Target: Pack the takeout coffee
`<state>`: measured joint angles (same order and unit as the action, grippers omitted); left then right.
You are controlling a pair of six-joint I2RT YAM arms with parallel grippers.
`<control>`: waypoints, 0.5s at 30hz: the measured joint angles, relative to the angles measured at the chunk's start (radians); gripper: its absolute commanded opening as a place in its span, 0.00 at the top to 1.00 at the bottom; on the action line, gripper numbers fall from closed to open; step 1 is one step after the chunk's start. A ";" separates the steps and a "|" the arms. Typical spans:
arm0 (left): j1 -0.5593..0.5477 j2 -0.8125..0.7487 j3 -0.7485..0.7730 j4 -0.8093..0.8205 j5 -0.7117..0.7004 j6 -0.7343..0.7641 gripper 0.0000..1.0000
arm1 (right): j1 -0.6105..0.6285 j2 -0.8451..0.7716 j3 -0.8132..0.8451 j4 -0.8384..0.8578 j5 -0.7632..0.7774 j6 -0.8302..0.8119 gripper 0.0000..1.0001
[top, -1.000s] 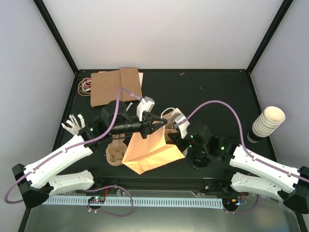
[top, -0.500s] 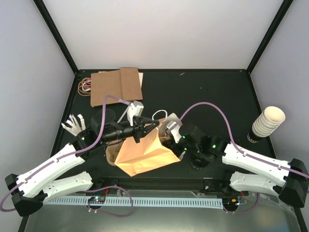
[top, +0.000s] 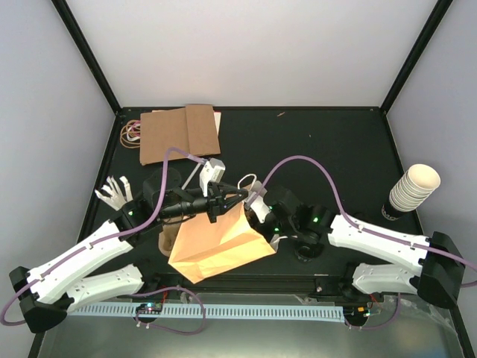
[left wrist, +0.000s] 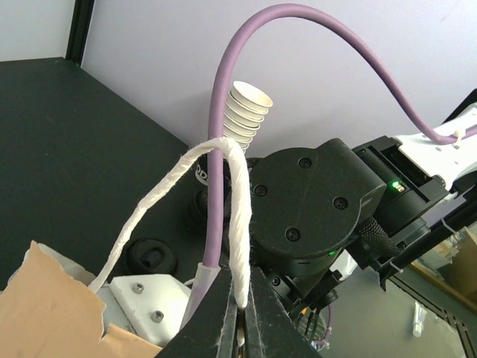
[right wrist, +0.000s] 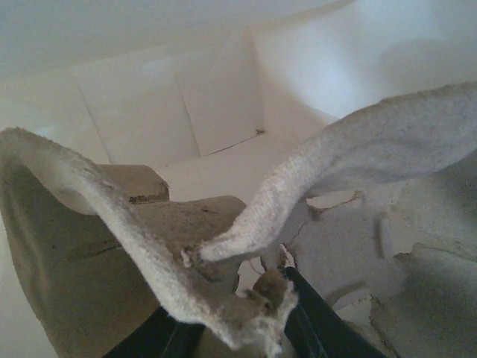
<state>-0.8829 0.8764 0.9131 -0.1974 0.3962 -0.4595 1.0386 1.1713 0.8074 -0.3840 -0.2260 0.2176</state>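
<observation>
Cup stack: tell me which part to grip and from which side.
Probably the cup stack mid-height, jaws across its round side, coming from the middle of the table. It stands mouth up by the right wall, so that flank is free, and the stacked rims give ridges to hold.

Black table [top: 320,142], pale lilac walls [top: 261,52]

The table [top: 320,142] bears flat bags [top: 181,133] with looped handles, and stacked cups [top: 414,188].
</observation>
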 measured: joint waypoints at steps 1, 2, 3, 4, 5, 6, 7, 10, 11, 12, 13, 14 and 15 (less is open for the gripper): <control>0.000 0.000 0.000 0.000 0.001 0.002 0.98 | 0.000 0.003 0.000 0.003 -0.010 0.000 0.74; 0.000 0.000 0.000 0.000 0.001 0.003 0.98 | 0.000 0.005 0.000 0.008 -0.020 0.000 0.74; 0.000 0.000 0.000 0.000 0.001 0.003 0.98 | 0.000 0.006 0.000 0.013 -0.029 0.000 0.74; 0.000 0.000 0.000 0.000 0.001 0.004 0.99 | 0.000 0.008 -0.001 0.021 -0.040 0.000 0.74; 0.000 0.000 0.000 0.000 0.001 0.005 0.98 | 0.000 0.010 -0.001 0.025 -0.048 0.000 0.74; 0.000 0.000 0.000 0.000 0.001 0.005 0.99 | 0.000 0.013 -0.002 0.033 -0.054 0.000 0.74; 0.000 0.000 0.000 0.000 0.001 0.006 0.98 | 0.000 0.018 -0.004 0.044 -0.060 0.001 0.74; 0.000 0.000 0.000 0.000 0.001 0.008 0.98 | 0.000 0.037 -0.024 0.085 -0.072 0.007 0.74; 0.000 0.000 0.000 0.000 0.002 0.010 0.98 | 0.000 0.045 -0.031 0.099 -0.074 0.009 0.74; 0.000 0.000 0.000 0.000 0.002 0.010 0.98 | 0.001 0.055 -0.039 0.113 -0.074 0.012 0.74; 0.000 0.000 0.000 -0.002 0.002 0.011 0.99 | 0.001 0.062 -0.043 0.122 -0.075 0.013 0.74; 0.000 0.000 0.000 -0.004 0.002 0.011 0.98 | 0.001 0.069 -0.048 0.131 -0.076 0.016 0.74; 0.000 0.000 0.000 -0.006 0.002 0.012 0.99 | 0.001 0.074 -0.051 0.138 -0.076 0.017 0.74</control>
<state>-0.8829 0.8768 0.9131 -0.2035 0.3977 -0.4477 1.0393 1.2453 0.7567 -0.2459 -0.3023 0.2348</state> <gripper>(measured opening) 0.029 0.264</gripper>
